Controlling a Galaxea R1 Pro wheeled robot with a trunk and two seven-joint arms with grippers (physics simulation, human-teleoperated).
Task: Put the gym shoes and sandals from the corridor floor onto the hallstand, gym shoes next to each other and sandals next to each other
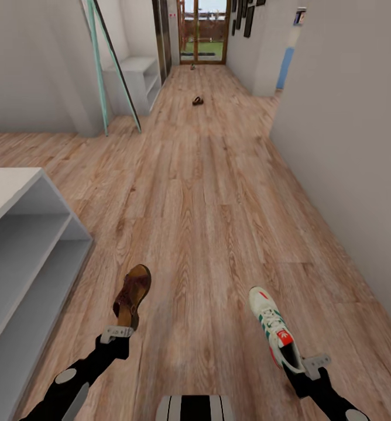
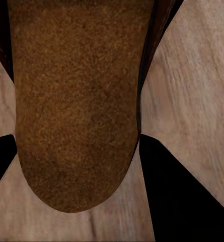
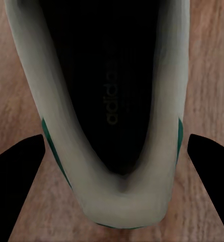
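Observation:
My left gripper [image 1: 120,332] is shut on the heel of a dark brown sandal [image 1: 133,294], toe pointing away; its tan footbed [image 2: 76,101] lies between the black fingers [image 2: 184,196]. My right gripper [image 1: 308,363] is shut on the heel of a white gym shoe [image 1: 274,327] with green stripes and a red patch. The shoe's dark opening [image 3: 109,96] sits between the fingers [image 3: 13,176]. The other sandal [image 1: 198,100] lies far down the wood-plank corridor floor [image 1: 207,199]. A small object [image 1: 191,67] near the far door is too small to identify.
A low pale grey-white unit [image 1: 26,234] with open compartments stands close on my left. A similar white shelf unit [image 1: 138,79] stands further back left, behind thin slanted teal and black legs. A grey wall [image 1: 347,152] runs along the right. A glass door [image 1: 204,32] ends the corridor.

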